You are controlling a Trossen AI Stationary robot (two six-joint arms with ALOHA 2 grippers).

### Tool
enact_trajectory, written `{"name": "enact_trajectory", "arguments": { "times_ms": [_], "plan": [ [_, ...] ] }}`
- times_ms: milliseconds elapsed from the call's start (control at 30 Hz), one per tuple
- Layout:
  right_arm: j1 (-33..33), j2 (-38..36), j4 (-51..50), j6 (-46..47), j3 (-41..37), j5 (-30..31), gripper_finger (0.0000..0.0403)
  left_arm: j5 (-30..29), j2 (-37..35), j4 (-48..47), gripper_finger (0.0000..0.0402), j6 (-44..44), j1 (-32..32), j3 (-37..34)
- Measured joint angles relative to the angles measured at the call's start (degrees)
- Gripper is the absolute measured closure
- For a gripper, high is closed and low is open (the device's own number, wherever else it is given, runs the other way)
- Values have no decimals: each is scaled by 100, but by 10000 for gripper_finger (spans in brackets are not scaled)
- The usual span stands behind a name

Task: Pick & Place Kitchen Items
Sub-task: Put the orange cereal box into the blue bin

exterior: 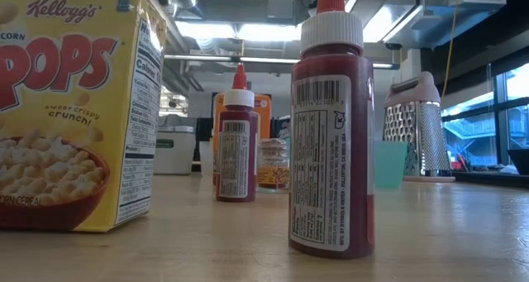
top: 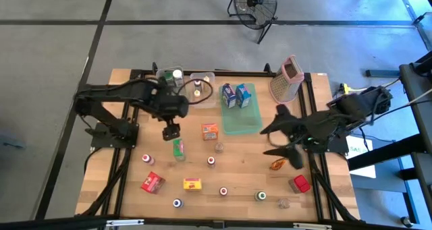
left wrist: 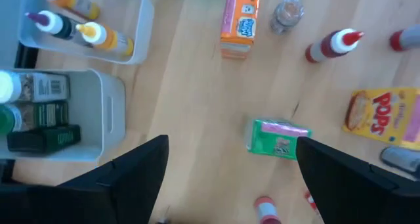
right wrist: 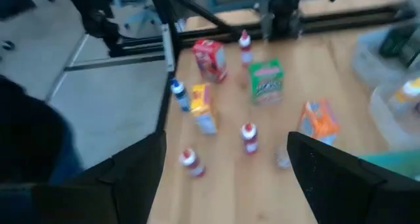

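Small kitchen items are scattered over the wooden table. A green carton (top: 178, 148) (left wrist: 279, 138) lies on the table just nearer than my left gripper (top: 171, 130) (left wrist: 230, 188), which hangs open above the table and touches nothing. An orange carton (top: 210, 130) stands to its right. A red carton (top: 152, 182) and a yellow carton (top: 193, 184) sit toward the near edge, among tiny bottles with red caps (top: 211, 160). My right gripper (top: 279, 139) (right wrist: 226, 184) is open over the table's right side, pointing left, with nothing between its fingers.
Two clear bins (top: 174, 78) (top: 201, 85) with bottles stand at the far edge. A green tray (top: 241, 119) holds two blue cartons (top: 236, 95). The grater (top: 287, 78) stands far right. A red can (top: 301, 183) and an orange packet (top: 277, 164) lie near the right arm.
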Motion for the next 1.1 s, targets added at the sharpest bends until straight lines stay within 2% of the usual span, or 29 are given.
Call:
{"name": "enact_trajectory", "arguments": {
  "times_ms": [100,167,333,433,700,933,1100],
  "plan": [
    [-103,267,284,-781,0,549,83,-54,-317,15,74,-412,-160,-157],
    [-267,416,467,-1240,0,584,83,-144,-479,29,74,-710,-286,-320],
    [-912,706,870,-1910,-2,-117,83,-451,-773,36,73,-1361,-645,-879],
    [-1325,912,889,-2194,-2,-320,83,-461,-805,61,75,-1612,-848,-1199],
    [-2239,1848,1151,-2174,-2,-1449,83,-498,-810,46,73,-2168,-1406,-1723],
    [-2495,2839,1386,-2101,-2,-1484,85,-882,-818,29,73,-2491,-1940,-1736],
    [-2555,3292,1495,-2102,0,-1341,94,-1009,-823,28,74,-2715,-2316,-1736]
  ]
}}
